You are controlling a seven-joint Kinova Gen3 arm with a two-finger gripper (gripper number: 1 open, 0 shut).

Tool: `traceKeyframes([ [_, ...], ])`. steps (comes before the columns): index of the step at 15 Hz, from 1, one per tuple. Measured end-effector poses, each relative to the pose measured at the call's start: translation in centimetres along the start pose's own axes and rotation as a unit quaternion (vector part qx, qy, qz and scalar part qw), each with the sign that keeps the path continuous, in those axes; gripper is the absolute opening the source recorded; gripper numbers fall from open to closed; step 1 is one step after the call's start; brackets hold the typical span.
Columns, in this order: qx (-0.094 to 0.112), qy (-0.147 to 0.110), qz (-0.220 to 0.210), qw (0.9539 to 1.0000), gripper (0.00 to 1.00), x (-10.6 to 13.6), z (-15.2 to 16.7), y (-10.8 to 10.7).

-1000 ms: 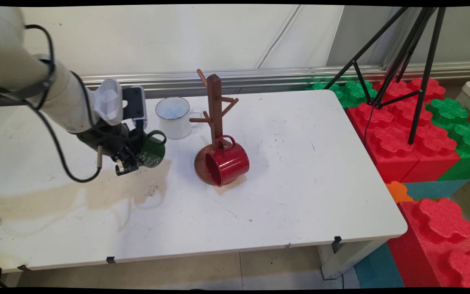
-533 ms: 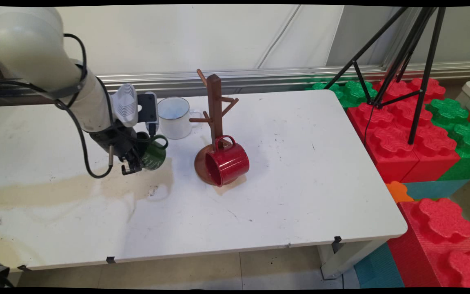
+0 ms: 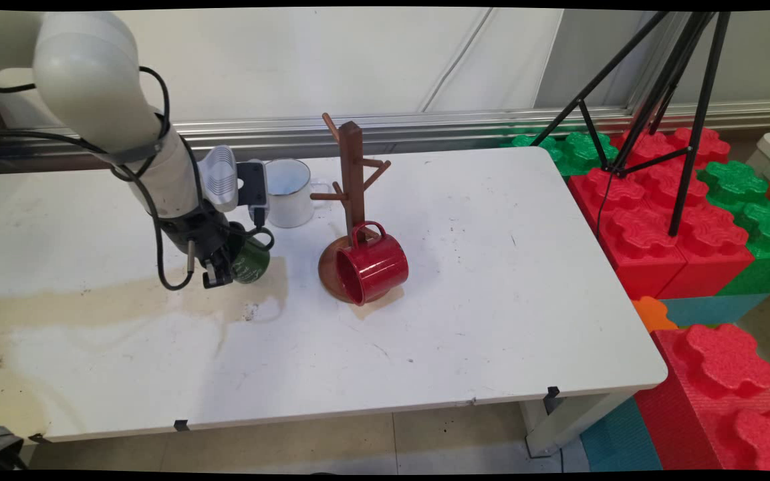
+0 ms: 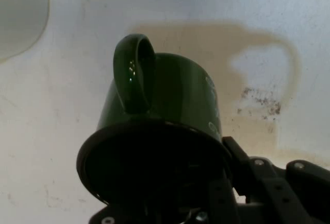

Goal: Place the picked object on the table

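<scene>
Stains (image 3: 124, 300) of tan colour spread over the near left of the white table (image 3: 492, 300). Just above them the black gripper (image 3: 221, 270) (image 4: 206, 203) pinches the rim of a green mug (image 3: 250, 262) (image 4: 170, 100), one finger inside its mouth, the mug tilted with its handle up. Right of it a red mug (image 3: 371, 267) hangs by its handle from a low peg of a brown wooden mug tree (image 3: 351, 180), over its round base. Farther back a white enamel mug (image 3: 288, 190) stands upright, between the arm and the tree. Beyond the table's right edge sit red and green foam blocks (image 3: 679, 220) and a black tripod (image 3: 666, 87).
</scene>
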Motion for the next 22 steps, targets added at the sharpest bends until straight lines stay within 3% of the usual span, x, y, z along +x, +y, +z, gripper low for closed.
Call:
traceKeyframes([
  [14, -0.009, -0.024, -0.001, 0.9997, 0.00, 1.0, 2.3, -1.0],
  [15, -0.009, -0.024, -0.002, 0.9997, 1.00, 1.1, 2.4, -1.1],
  [22, 0.001, -0.020, -0.007, 0.9998, 1.00, 1.5, 2.8, -1.8],
])
